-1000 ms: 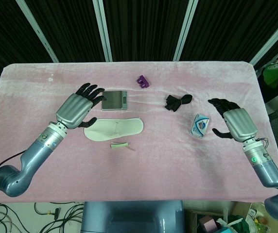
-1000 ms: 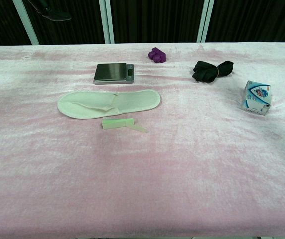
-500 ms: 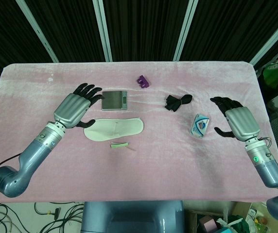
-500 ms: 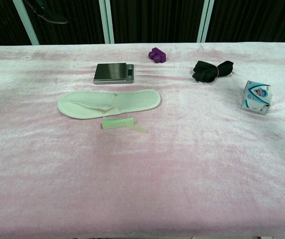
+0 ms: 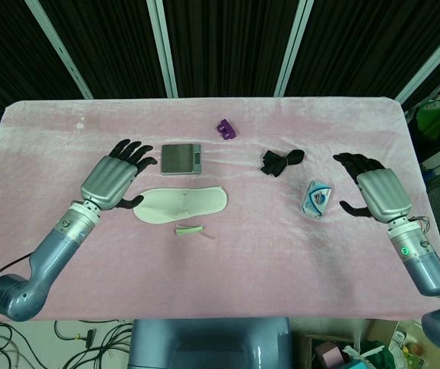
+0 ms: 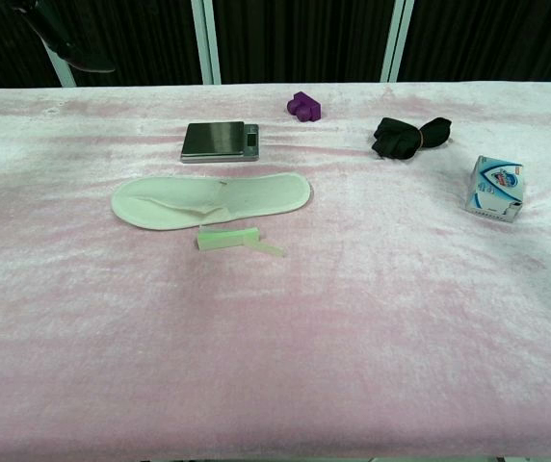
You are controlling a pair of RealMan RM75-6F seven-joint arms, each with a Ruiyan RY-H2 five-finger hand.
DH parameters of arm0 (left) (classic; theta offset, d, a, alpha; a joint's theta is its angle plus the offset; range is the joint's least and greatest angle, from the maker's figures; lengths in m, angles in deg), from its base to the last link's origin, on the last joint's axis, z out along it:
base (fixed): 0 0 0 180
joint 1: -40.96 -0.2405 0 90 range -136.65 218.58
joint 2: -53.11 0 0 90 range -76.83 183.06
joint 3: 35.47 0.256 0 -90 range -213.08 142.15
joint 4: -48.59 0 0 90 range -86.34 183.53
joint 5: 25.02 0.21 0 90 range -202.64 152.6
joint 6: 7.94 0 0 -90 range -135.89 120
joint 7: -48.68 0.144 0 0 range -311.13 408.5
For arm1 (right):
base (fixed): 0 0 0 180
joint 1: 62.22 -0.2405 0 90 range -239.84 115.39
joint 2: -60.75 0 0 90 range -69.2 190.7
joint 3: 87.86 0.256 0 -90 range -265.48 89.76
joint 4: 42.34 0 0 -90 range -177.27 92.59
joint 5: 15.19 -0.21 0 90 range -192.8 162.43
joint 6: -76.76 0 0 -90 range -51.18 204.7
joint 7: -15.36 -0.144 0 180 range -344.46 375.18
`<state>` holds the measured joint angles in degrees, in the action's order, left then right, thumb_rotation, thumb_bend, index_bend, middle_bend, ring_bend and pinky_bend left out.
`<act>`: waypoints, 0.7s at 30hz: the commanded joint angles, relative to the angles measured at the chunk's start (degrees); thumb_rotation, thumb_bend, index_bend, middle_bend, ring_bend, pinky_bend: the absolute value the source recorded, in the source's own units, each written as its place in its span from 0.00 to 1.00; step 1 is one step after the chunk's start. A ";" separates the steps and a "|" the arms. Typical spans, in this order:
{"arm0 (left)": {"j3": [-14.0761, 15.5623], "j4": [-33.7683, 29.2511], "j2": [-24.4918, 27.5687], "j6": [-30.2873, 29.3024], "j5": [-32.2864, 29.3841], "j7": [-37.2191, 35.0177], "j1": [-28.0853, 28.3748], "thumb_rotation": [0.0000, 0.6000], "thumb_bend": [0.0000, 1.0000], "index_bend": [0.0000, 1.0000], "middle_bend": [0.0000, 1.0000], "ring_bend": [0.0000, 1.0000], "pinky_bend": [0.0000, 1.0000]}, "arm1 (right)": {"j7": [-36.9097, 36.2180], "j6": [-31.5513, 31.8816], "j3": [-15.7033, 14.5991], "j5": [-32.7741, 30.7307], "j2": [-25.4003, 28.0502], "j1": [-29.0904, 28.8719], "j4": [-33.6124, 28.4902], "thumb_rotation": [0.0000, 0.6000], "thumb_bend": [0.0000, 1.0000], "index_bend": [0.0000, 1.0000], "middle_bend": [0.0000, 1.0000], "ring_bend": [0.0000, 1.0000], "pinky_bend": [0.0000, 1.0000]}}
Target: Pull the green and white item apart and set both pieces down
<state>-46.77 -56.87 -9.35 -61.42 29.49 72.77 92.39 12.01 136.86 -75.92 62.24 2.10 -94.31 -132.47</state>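
**Left hand drifts off; item untouched**

Since the earlier frame, left hand (image 5: 111, 178) has slid toward 8 o'clock, away from the scale (image 5: 181, 158); right hand (image 5: 375, 192) has barely shifted. Both hover, fingers spread, holding nothing. Green and white item (image 6: 227, 238) lies at 6 o'clock of the slipper (image 6: 210, 200), just beside it. It looks light, thin, probably stiff plastic, likely slippery: pinch each end, pull along its length.

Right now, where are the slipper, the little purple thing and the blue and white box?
white slipper (image 6: 213, 199): chest view, middle of its sole.
purple thing (image 6: 303, 106): chest view, its top.
blue and white box (image 6: 496, 188): chest view, its front face.
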 commanded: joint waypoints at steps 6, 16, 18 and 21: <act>4.51 1.82 -4.11 3.36 0.41 -2.20 -1.51 1.00 0.26 0.24 0.07 0.00 0.00 | -0.17 0.12 -0.23 -0.42 0.19 0.39 -0.02 1.00 0.20 0.11 0.12 0.12 0.21; 9.00 6.69 -14.15 -0.54 -1.31 1.22 -4.32 1.00 0.26 0.28 0.06 0.00 0.00 | -1.13 -0.15 -0.93 -0.31 0.73 0.98 1.51 1.00 0.20 0.11 0.12 0.12 0.21; 8.99 7.96 -15.94 -0.77 -1.81 1.43 -4.42 1.00 0.26 0.28 0.06 0.00 0.00 | -1.18 -0.16 -1.07 -0.13 0.76 1.04 1.77 1.00 0.20 0.11 0.12 0.12 0.21; 8.74 9.85 -18.19 -0.41 -1.99 1.43 -4.17 1.00 0.26 0.28 0.06 0.00 0.00 | -1.51 -0.11 -1.20 -0.02 0.72 1.17 1.98 1.00 0.20 0.11 0.12 0.12 0.21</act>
<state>-38.04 -48.15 -26.32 -61.75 27.82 73.92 88.24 10.51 136.74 -77.11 62.21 2.82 -93.16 -130.50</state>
